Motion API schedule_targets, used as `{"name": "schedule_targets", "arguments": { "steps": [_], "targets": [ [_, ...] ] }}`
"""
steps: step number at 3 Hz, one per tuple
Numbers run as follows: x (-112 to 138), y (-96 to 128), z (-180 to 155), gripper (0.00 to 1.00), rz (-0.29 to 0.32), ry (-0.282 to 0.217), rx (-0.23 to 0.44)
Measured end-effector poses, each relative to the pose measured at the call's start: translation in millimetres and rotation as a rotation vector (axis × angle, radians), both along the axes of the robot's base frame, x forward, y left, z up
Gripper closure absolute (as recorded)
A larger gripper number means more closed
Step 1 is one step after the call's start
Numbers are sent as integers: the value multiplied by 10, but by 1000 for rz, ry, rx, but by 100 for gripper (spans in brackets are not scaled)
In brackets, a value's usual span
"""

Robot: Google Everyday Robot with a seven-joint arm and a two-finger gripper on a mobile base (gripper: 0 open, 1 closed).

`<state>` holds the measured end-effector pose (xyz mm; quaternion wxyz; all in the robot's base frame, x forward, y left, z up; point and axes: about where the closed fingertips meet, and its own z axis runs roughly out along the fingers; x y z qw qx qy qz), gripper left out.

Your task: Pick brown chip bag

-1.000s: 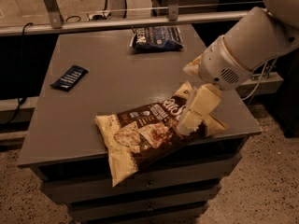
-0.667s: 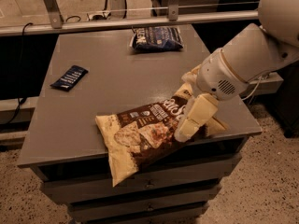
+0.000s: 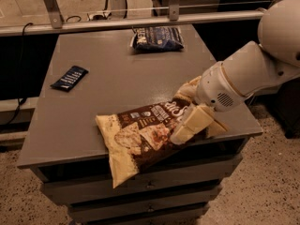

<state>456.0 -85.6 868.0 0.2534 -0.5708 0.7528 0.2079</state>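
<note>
The brown chip bag (image 3: 140, 135) lies at the table's front edge, dark brown in the middle with cream ends. Its lower left end hangs over the edge. My gripper (image 3: 188, 124) comes in from the right on the white arm (image 3: 243, 74) and rests on the bag's right end, touching it. The bag lies flat on the table. The arm hides part of the bag's right end.
A dark blue chip bag (image 3: 157, 37) lies at the back of the grey table (image 3: 117, 78). A small flat dark blue packet (image 3: 69, 77) lies at the left. Drawers sit below the table's front edge (image 3: 145, 184). A metal rail runs behind the table.
The arm has come lower and slightly left, bringing my gripper further down onto the bag's right end. The bag and the other packets have not moved.
</note>
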Motion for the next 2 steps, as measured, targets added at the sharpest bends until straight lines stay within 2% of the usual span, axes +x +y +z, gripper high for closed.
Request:
{"name": "schedule_targets", "arguments": {
  "steps": [2],
  "targets": [
    [-32,-16,-22,65,-12,-7,27]
  ]
}}
